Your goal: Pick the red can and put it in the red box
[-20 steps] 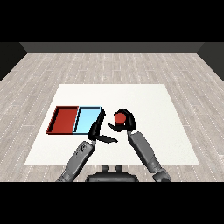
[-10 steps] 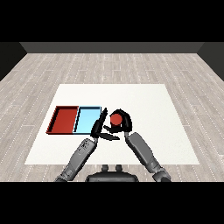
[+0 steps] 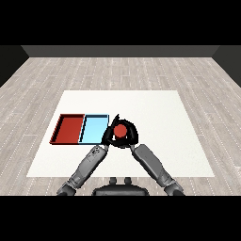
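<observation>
Just right of the blue tray [image 3: 94, 129], near edge: can [image 3: 121, 131] now sits here, off the table and held
Change: moved left with the right hand [image 3: 130, 136]; well right of the trays 1.0 s ago, closer at 0.5 s ago, now almost touching the blue tray's right wall
Can: red top visible, upright as far as can be told, ringed by black fingers
Right hand: curled round the can, clamped on it, forearm angled in from the near right
Left hand: [image 3: 108, 137] pressed in against the can's left side, over the blue tray's right edge; fingers hard to separate from the right hand's, so cannot tell whether apart or together
Left hand vs earlier: stood apart from the can at 1.0 s ago, now right beside it
Red tray: [image 3: 69, 128] leftmost, beyond the blue tray, nothing in it, unmoved
Task meaning: pick looks done, carry roughly halfway; remaining path probably crosses the whole blue tray
Risk: likely crowding between the two hands; early release would land in the wrong tray
</observation>
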Controlling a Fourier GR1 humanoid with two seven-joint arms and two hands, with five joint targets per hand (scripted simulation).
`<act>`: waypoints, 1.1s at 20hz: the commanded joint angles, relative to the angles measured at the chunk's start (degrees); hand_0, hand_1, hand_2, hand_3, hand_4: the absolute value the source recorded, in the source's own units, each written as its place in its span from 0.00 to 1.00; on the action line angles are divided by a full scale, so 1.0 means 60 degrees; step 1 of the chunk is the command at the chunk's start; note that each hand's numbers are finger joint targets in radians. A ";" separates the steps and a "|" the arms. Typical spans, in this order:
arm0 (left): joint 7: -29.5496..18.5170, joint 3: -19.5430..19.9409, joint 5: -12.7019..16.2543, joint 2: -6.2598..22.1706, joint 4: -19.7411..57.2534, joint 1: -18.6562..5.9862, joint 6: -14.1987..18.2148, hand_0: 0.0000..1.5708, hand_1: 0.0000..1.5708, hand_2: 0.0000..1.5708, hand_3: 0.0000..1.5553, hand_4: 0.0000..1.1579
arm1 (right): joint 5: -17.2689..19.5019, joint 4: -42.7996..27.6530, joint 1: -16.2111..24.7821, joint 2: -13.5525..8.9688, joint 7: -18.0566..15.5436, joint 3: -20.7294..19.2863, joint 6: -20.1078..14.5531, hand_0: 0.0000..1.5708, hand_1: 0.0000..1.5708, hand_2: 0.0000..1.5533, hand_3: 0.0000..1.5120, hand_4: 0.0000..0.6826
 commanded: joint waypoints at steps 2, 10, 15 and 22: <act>-0.0184 0.0318 0.0038 -0.0006 0.0511 -0.0157 -0.0271 0.00 0.00 0.00 0.00 0.00 | -0.0146 -0.0157 0.0188 0.0004 -0.0116 0.0266 0.0015 0.93 0.93 0.93 0.92 0.86; -0.0600 -0.0744 -0.0191 0.0002 0.0487 0.0286 0.1278 0.46 0.46 0.48 0.16 0.59 | -0.0530 -0.0122 -0.0650 -0.0001 -0.0039 0.0690 -0.0817 0.97 0.97 0.94 0.93 0.76; 0.0610 -0.0898 0.0358 0.0007 0.0406 -0.0377 0.1649 1.00 1.00 0.99 0.93 0.82 | -0.0422 -0.0551 0.0223 -0.0171 -0.0199 0.0753 -0.0394 0.95 0.95 0.93 0.92 0.76; -0.0038 -0.1235 0.0272 0.0010 0.0550 -0.0271 0.2465 1.00 1.00 0.94 0.87 0.74 | -0.0844 0.0217 -0.0815 -0.0006 -0.0342 0.0683 -0.0608 0.95 0.95 0.93 0.92 0.82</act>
